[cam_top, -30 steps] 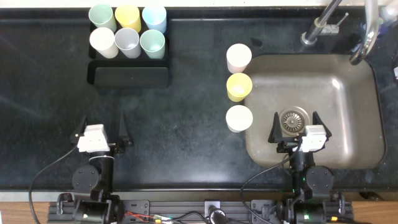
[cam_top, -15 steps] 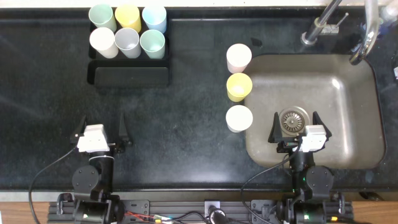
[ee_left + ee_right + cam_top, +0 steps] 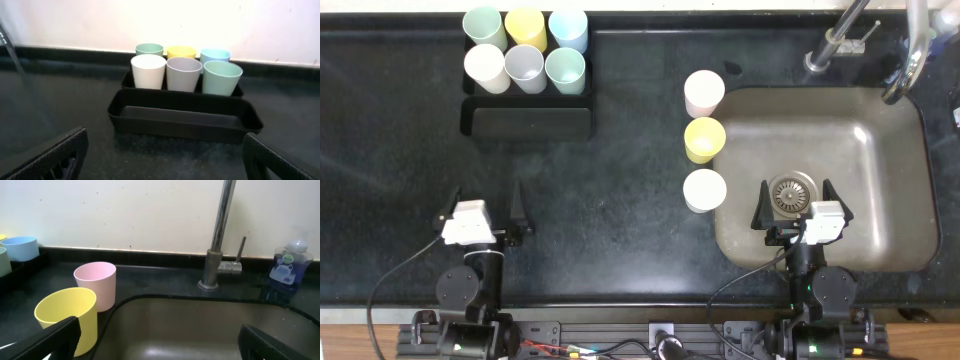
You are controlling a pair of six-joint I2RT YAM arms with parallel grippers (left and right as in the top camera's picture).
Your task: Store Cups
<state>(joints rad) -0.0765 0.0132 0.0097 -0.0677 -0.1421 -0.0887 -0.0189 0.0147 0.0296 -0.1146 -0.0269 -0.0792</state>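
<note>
Top view: I see the black tray (image 3: 530,122) at the counter's (image 3: 620,200) back left corner w/ six cups (image 3: 525,65) in its rear half. Pink cup (image 3: 704,92), yellow cup (image 3: 704,139), white cup (image 3: 704,190) stand in a row along the sink's (image 3: 880,130) left rim. Left gripper (image 3: 483,203), right gripper (image 3: 795,198) near front edge, jaws wide on both.
Left wrist view: the cups upright, 2 rows of 3.
Right wrist view: faucet (image 3: 220,235) behind sink.

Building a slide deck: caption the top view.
Left gripper and right gripper sit open near their bases; six cups stand in the tray, three cups line the counter beside the sink.
</note>
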